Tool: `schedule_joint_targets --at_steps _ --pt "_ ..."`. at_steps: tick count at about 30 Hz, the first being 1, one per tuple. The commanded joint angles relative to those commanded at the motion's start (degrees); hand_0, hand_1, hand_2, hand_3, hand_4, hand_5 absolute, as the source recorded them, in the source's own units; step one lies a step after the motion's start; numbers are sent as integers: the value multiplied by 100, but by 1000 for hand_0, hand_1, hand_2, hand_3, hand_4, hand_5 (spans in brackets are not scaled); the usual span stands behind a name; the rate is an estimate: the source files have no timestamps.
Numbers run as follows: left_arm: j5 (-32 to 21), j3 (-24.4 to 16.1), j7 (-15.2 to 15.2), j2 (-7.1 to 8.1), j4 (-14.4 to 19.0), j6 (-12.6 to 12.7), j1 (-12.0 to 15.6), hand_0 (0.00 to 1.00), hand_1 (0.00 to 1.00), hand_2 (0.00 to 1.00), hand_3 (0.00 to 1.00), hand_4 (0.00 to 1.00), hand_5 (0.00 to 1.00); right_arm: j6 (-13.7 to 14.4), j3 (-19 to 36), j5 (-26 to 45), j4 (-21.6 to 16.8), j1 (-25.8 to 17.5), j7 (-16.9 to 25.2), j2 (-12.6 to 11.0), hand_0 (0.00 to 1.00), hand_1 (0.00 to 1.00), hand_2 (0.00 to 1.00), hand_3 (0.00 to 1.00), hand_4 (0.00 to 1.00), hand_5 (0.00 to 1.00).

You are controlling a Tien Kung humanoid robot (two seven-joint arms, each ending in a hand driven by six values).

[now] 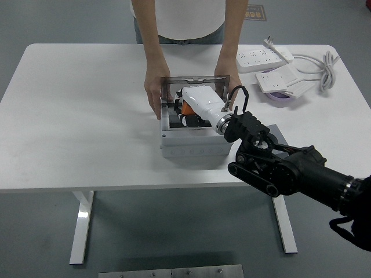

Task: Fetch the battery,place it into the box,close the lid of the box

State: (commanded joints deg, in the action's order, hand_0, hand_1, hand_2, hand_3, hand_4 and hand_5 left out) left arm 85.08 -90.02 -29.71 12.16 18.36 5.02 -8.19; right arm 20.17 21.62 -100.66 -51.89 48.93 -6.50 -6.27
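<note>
White right hand [197,104], grip unclear, fills the box [191,145]; person's hands [154,95] flank it.

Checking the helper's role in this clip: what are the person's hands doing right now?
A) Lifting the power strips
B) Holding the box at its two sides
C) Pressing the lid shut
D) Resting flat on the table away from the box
B: the person's hands grip either side of the box, whose lid stands open while the robot's right hand reaches inside.

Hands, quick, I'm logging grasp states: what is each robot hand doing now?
Left hand: not in view.
Right hand: inside the open box, over something orange; whether its fingers grip it cannot be told.
</note>
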Motion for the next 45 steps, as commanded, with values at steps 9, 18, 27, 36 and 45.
schedule_joint_targets --at_steps 9,18,27,36,45 --pt "25 -8 12 -2 -7 -13 -12 544 723 688 594 687 190 -41 42 166 72 8 109 24 251 231 275 314 139 2" --pt "16 -3 13 1 -6 -11 -27 545 723 688 593 687 191 -109 78 393 144 30 355 6 264 232 281 322 160 2" --pt "10 2 11 -4 -1 -13 -34 547 723 686 594 687 191 -127 75 421 185 24 362 6 523 297 365 443 631 42" --pt "2 12 17 -5 4 -5 -40 547 723 683 594 687 191 -144 81 441 201 23 339 8 518 320 377 437 726 201" --pt "3 12 10 -10 13 -4 -33 547 721 678 594 687 191 -139 62 477 207 14 294 15 609 359 414 490 933 555"
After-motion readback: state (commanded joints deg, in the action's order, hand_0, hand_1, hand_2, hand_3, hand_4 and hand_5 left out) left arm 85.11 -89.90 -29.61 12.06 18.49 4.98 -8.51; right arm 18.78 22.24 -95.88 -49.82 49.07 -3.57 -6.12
